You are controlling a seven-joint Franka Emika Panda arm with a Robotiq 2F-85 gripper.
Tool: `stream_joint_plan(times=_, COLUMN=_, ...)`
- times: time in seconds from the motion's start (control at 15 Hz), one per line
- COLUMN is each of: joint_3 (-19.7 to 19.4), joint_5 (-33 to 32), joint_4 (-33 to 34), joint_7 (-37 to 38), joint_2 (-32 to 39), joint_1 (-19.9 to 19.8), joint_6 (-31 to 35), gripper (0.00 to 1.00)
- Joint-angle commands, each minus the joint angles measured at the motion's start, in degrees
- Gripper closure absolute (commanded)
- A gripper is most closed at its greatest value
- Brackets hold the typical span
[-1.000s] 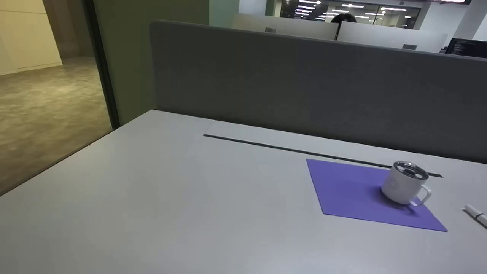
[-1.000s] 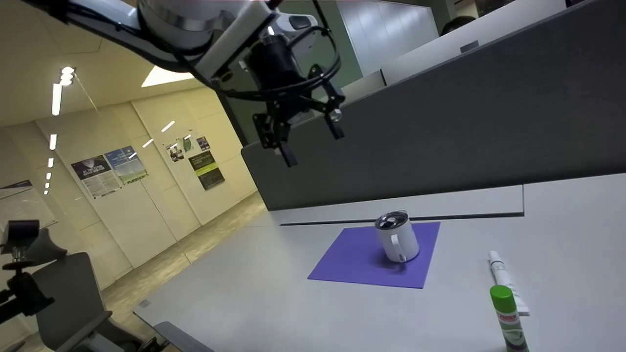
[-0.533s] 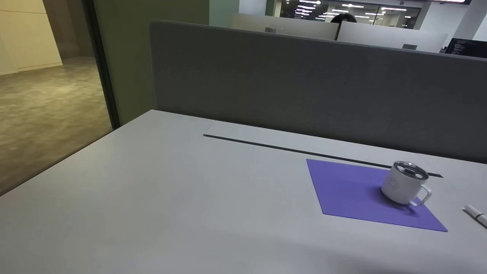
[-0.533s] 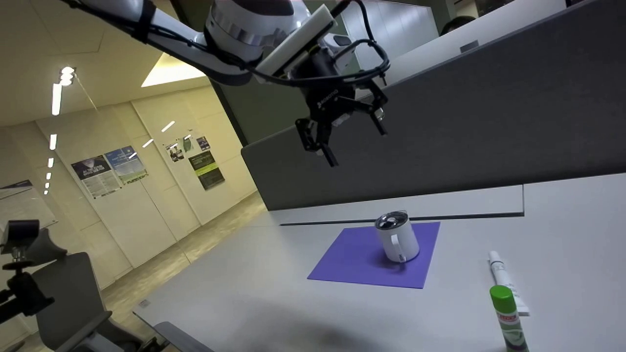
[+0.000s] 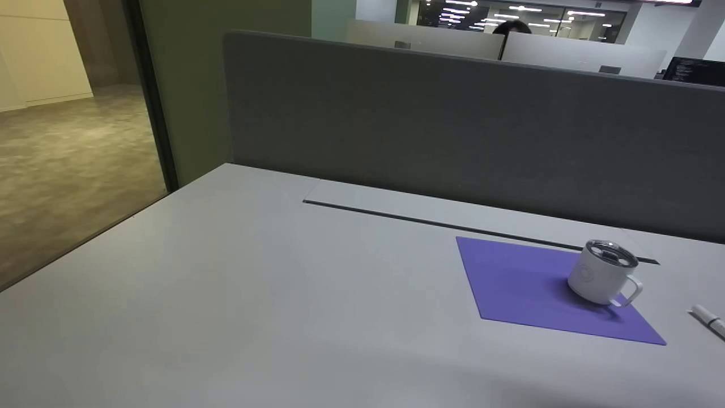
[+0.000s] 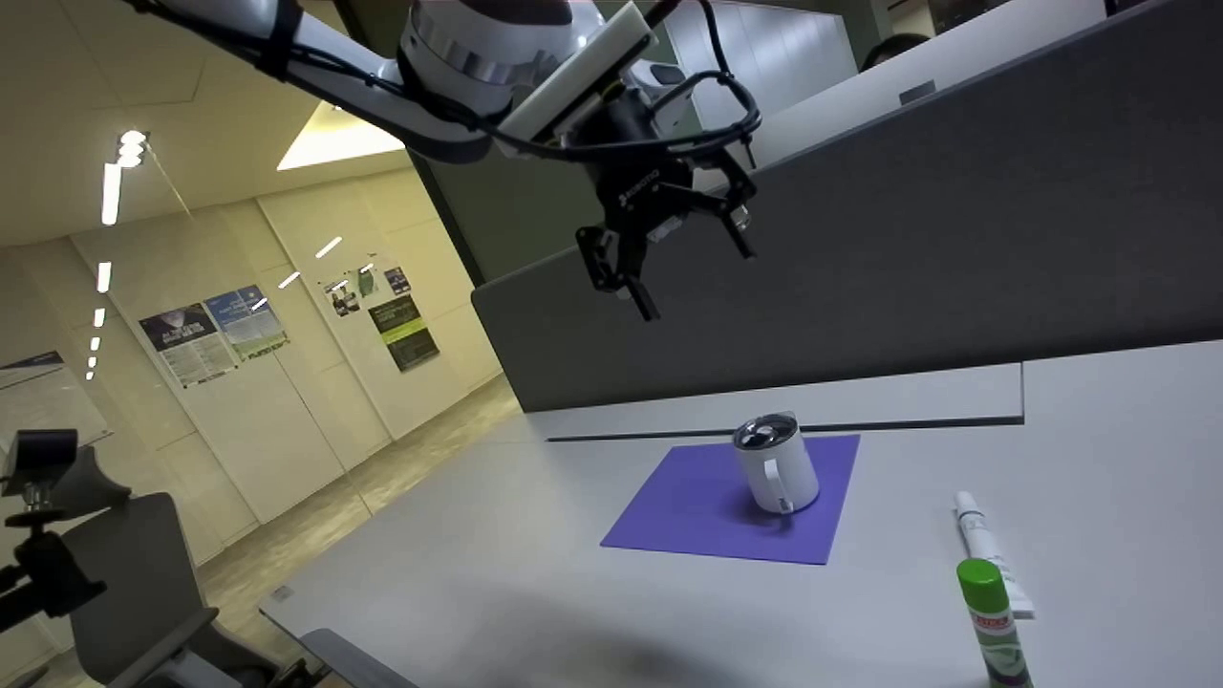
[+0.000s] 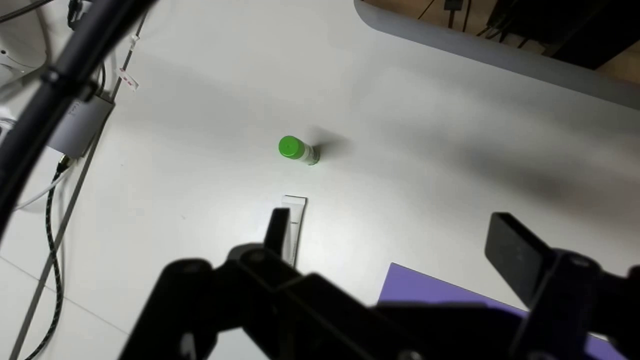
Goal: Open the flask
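Where the desk (image 6: 516, 545) is spread out below the pincer (image 6: 701, 285), a purple mat (image 6: 683, 506) is laid, likewise lower and well apart. The pincer is parted wide, with nothing gripped. Below it and well clear, the flask (image 6: 787, 476) is stood upright on the mat, its lid (image 6: 764, 432) still seated. The opening is judged not yet begun; approach, grip and lid removal are left.

flask (image 6: 785, 465): 1 | mat (image 6: 674, 511): 1 | tube (image 6: 981, 540): 1 | green-capped container (image 6: 993, 616): 1 | pincer (image 6: 697, 281): 1
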Motion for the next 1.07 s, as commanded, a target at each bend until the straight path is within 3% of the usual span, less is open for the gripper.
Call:
stream_joint_plan(times=0.0, joint_3=0.3, joint_5=0.0, joint_4=0.1, joint_7=0.0, joint_2=0.0, joint_1=-0.3, joint_6=-0.1, gripper=0.0)
stream_joint_plan(times=0.2, joint_3=-0.2, joint_5=-1.9, joint_4=0.4, joint_7=2.4, joint_2=-1.1, joint_1=-0.5, joint_6=4.4, gripper=0.0)
stream_joint_plan(times=0.53, joint_3=-0.4, joint_5=-7.6, joint_4=1.9, joint_7=-1.9, joint_2=1.1, joint_1=-0.9, joint_6=23.0, gripper=0.0)
stream_joint_plan(times=0.6, joint_3=-0.4, joint_5=-8.1, joint_4=2.2, joint_7=-2.9, joint_2=1.9, joint_1=-1.0, joint_6=26.8, gripper=0.25)
stream_joint_plan(times=0.73, joint_3=0.2, joint_5=-7.3, joint_4=3.6, joint_7=-6.2, joint_2=4.5, joint_1=-0.9, joint_6=32.1, gripper=0.32)
stream_joint_plan(times=1.0, joint_3=2.1, joint_5=-4.5, joint_4=6.2, joint_7=-11.8, joint_2=10.2, joint_1=-1.0, joint_6=37.8, gripper=0.62)
